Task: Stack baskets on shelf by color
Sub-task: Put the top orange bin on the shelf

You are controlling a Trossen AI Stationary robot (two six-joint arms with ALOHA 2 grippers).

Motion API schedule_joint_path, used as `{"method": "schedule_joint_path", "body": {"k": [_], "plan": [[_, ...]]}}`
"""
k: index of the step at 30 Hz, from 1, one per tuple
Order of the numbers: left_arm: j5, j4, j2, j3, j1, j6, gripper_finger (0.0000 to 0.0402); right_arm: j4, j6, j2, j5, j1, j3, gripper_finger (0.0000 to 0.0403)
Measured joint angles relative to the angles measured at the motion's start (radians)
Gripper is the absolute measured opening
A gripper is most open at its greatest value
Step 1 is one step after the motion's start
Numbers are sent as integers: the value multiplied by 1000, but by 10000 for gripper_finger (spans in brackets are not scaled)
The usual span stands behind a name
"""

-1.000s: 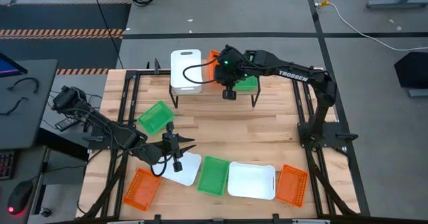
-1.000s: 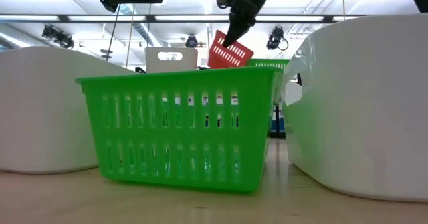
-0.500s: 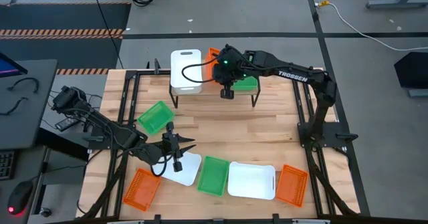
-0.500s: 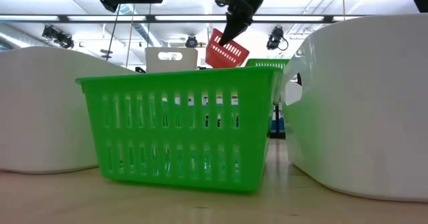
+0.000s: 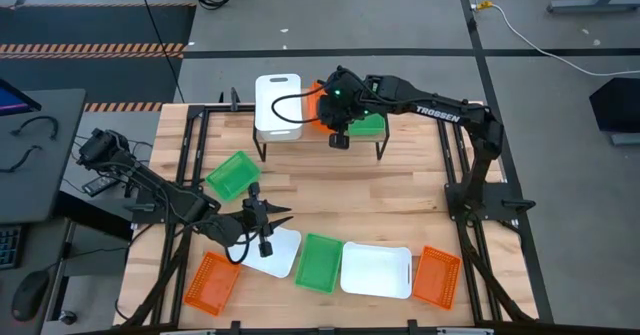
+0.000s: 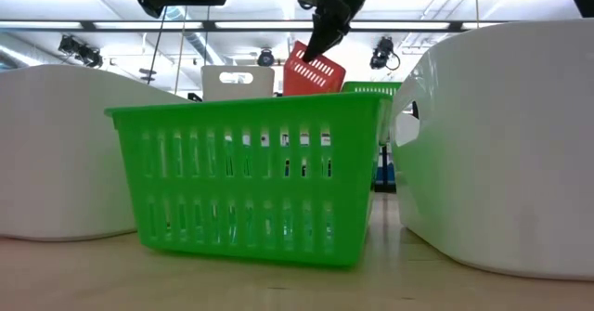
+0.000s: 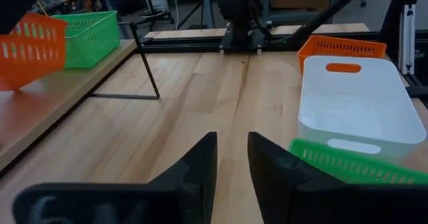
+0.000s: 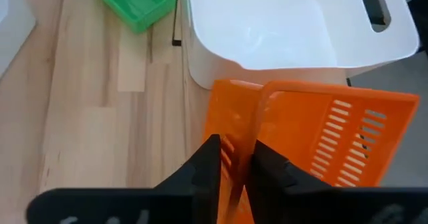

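The right gripper (image 5: 340, 135) hangs over the shelf (image 5: 320, 140), its two dark fingers (image 8: 208, 162) straddling the wall of an orange basket (image 8: 314, 134); whether they clamp that wall or have let go of it cannot be told. The basket is a small perforated tray with rows of narrow slots along its sides and a smooth rim, and it sits tilted, one corner raised, as the low view shows (image 6: 314, 70). Just beyond the fingers stands a larger white basket (image 8: 294, 23) with plain solid walls, rounded corners and a cut-out handle. On the gripper's other side a green slotted basket (image 5: 368, 125) rests on the shelf's light plank.

The left gripper (image 5: 262, 222) waits well away from the shelf, above the near tabletop (image 5: 340, 190), fingers slightly apart and holding nothing. Ahead of it lie a white basket (image 7: 354, 103), an orange one (image 7: 341, 47) and a green rim (image 7: 354, 164).
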Motion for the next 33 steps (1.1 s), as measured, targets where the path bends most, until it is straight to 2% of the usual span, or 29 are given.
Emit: {"method": "schedule_joint_path", "body": {"k": [11,18,24,33], "plan": [[5,-2,0,0,0,-4,94,11,0,0,0,1,0,122],[5,-5,0,0,0,-4,93,-18,2,0,-11,0,0,125],[6,-29,0,0,0,-21,87,-164,17,0,-102,11,-2,124],[15,-30,0,0,0,-31,88,-112,-51,3,60,47,-121,124]]}}
